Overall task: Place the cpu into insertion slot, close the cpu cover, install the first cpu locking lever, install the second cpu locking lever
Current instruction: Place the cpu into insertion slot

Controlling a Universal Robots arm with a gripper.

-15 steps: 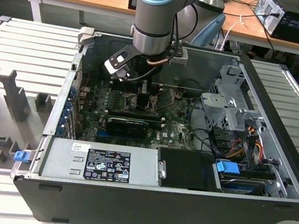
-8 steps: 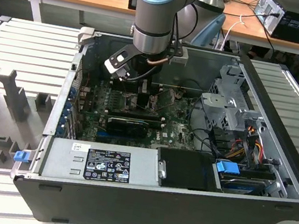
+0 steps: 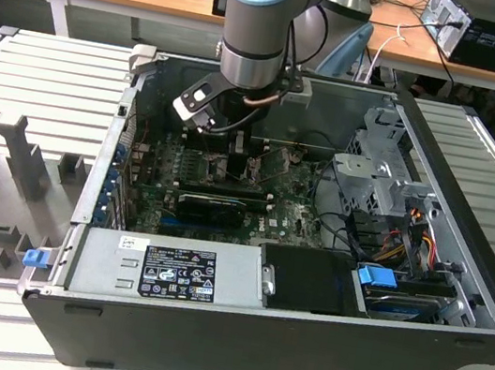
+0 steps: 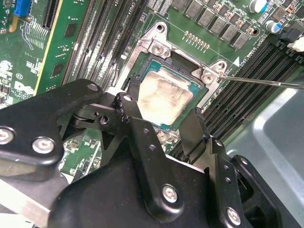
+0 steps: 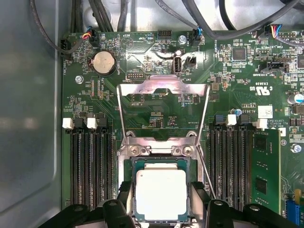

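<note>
Now, gripper astride cpu seated in insertion slot, clamped or released I cannot tell, cpu cover raised, memory slots flanking.

My arm drops almost straight down, wrist upright, a small camera block jutting off its side. My gripper points downward beneath it, its black bolted links spread wide in the second wrist view.
</note>
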